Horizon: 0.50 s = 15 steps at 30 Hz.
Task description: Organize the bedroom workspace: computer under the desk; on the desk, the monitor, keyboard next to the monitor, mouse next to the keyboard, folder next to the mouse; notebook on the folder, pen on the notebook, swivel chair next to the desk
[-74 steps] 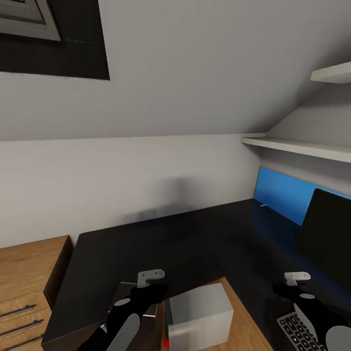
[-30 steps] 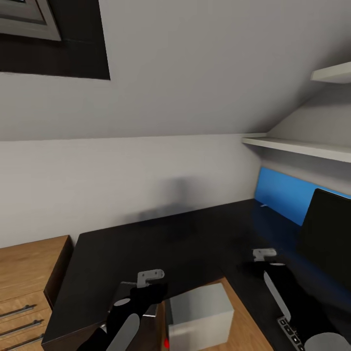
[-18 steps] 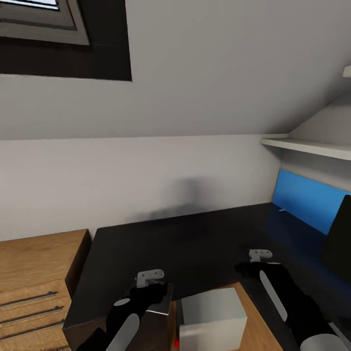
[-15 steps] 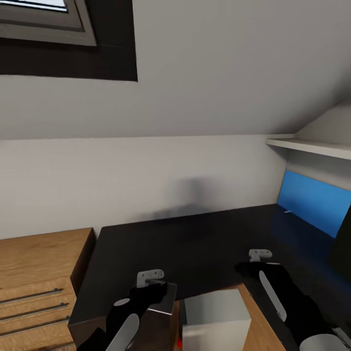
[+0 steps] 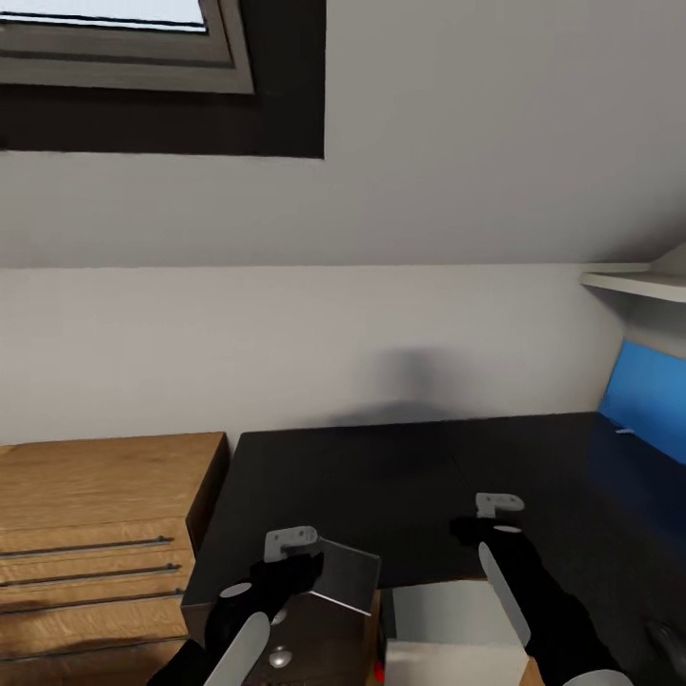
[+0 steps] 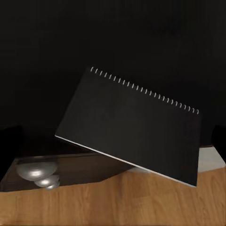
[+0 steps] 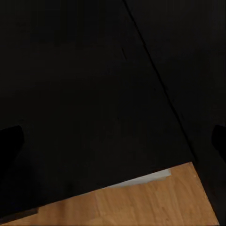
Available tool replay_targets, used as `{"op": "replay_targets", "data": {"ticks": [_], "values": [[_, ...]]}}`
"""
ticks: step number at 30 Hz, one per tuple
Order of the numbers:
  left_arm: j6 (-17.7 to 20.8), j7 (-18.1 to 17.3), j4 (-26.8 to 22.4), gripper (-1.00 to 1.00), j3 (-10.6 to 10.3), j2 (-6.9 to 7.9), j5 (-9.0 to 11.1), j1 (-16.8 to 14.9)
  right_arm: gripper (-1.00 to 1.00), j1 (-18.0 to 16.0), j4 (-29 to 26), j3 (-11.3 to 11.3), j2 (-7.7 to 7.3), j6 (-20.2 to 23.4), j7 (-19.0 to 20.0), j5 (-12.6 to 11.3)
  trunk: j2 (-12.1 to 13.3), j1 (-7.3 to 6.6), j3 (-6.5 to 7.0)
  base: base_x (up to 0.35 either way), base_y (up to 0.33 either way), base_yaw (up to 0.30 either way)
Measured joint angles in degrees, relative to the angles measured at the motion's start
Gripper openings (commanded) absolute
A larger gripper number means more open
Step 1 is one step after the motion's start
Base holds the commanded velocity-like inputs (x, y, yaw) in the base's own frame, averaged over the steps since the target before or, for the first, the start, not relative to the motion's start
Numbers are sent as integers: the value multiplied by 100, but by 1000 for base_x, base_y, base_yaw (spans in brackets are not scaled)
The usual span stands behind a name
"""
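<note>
The notebook, a thin spiral-bound rectangle, sits tilted at the front edge of the black desk, with one side hanging out past the edge. In the head view it looks dark grey. My left gripper hovers just above it, open, fingers wide on either side. My right gripper is open over bare desk top near the inner edge. The grey-white computer stands on the floor in the desk's inner corner.
An oak drawer cabinet adjoins the desk's left end. Silver knobs of the drawer unit show under the desk edge. A blue wall panel and a white shelf are at the right, with a skylight above.
The camera has turned left, so the monitor and keyboard have left the view. My right arm rose from the keyboard to over the desk. The notebook now looks tilted at the edge.
</note>
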Motion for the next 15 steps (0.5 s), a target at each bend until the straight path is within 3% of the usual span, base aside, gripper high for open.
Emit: {"op": "replay_targets", "data": {"ticks": [6, 10, 11, 15], "values": [[-1, 3, 4, 100, -4, -2, -8, 0, 100, 196, -30, 272, 110, -575, -425, 94, 0, 0, -15, 0, 0, 269], [-1, 4, 7, 100, -11, -5, -17, -1, 100, 267, -38, 696, 158, -822, -853, 191, 0, 0, -22, 0, 0, 122], [-2, 4, 7, 100, -14, -7, -20, -2, 100, 304, -40, 976, 171, -901, -1141, 215, 0, 0, -22, 0, 0, 38], [-1, 4, 8, 100, -18, -8, -21, -2, 100, 400, -42, 1345, 168, -958, -1301, 237, 0, 0, -23, 0, 0, 19]]}}
